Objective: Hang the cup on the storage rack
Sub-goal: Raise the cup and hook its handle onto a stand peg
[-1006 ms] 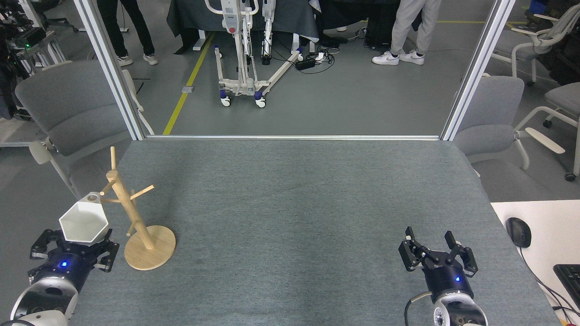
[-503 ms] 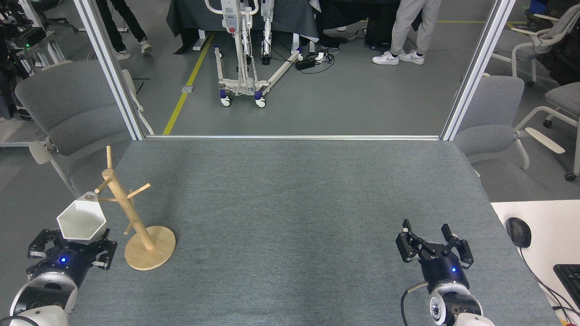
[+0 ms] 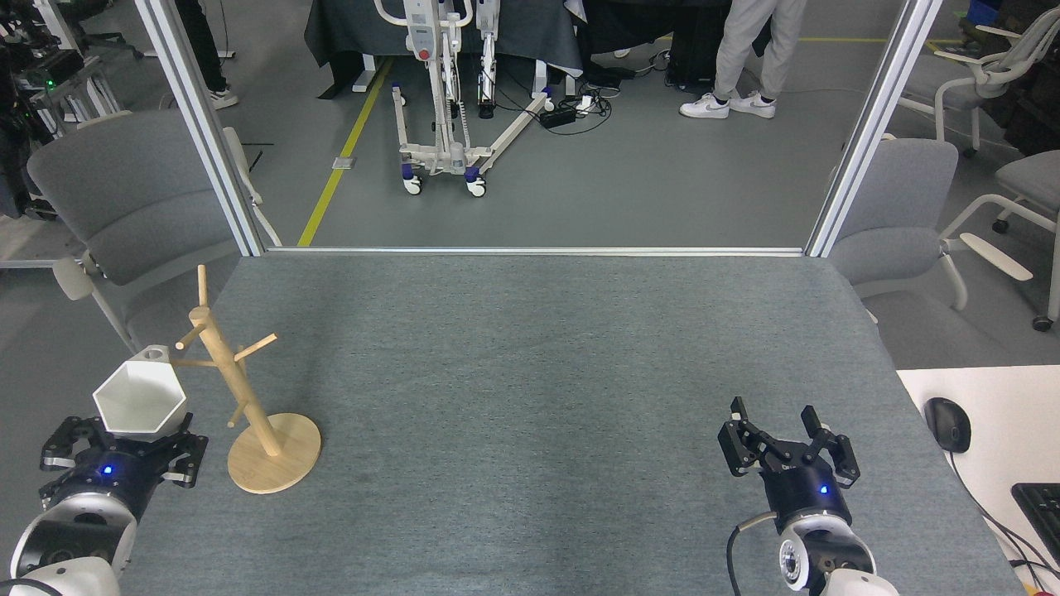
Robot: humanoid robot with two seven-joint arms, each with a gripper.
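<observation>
While the left gripper (image 3: 124, 451) is clamping the cup (image 3: 138, 399) by its lower body, the cup is sitting up off the table (image 3: 546, 372) at the near left, mouth open toward the camera. Cup is white and six-sided, with its handle (image 3: 154, 355) pointing far and slightly right. The handle's round hole is sitting just beside the tip of a left-pointing peg (image 3: 187, 339) on the rack (image 3: 240, 389); cannot tell whether the peg is touching or entering the hole. The cup is not hanging on any peg, the gripper is carrying all of it.

The rack is standing at the near left of the table, just right of the cup. Its post is leaning left and far from a round wooden base (image 3: 275, 454), with thin pegs branching to both sides and one sticking up at the top.

The right gripper (image 3: 789, 443) is hovering at the near right, well apart from the cup and rack, fingers spread and holding nothing.

A mouse (image 3: 946, 424) and a keyboard (image 3: 1042, 509) corner are lying on a white desk at the right edge. Grey chairs are flanking the table, and a person's legs (image 3: 749, 50) in white shoes are standing far back on the floor.
</observation>
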